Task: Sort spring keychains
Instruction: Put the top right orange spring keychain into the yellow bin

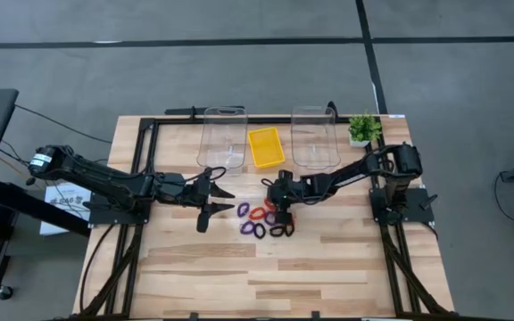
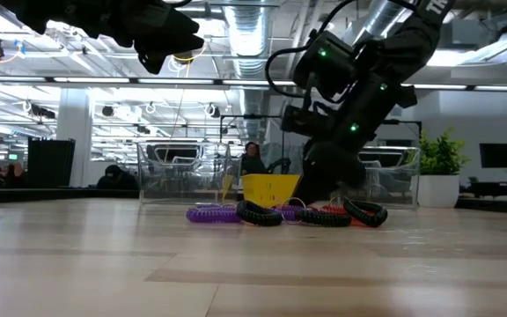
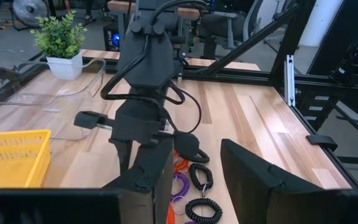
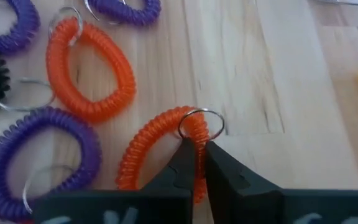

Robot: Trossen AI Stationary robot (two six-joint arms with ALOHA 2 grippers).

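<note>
Several spring keychains in purple, orange-red and black (image 1: 261,218) lie in a cluster on the wooden table at its middle; they also show in the low view (image 2: 280,213) and the left wrist view (image 3: 194,180). My right gripper (image 4: 199,152) is down among them (image 1: 277,209), shut on an orange-red keychain (image 4: 160,149). Another orange-red one (image 4: 95,74) and purple ones (image 4: 42,149) lie beside it. My left gripper (image 1: 214,203) hangs open and empty above the table, left of the cluster (image 3: 197,168). My right gripper pinches the orange-red keychain's coil (image 4: 194,127) between its two fingertips, right beside the metal ring (image 4: 207,121). The fingers come from above, pointing down, and lie across the coil. The keychain lies flat on the table.
Two clear plastic bins (image 1: 223,138) (image 1: 314,138) stand at the table's far edge with a yellow tray (image 1: 266,147) between them. A small potted plant (image 1: 362,129) stands at the far right corner. Bare wood lies toward the near edge.
</note>
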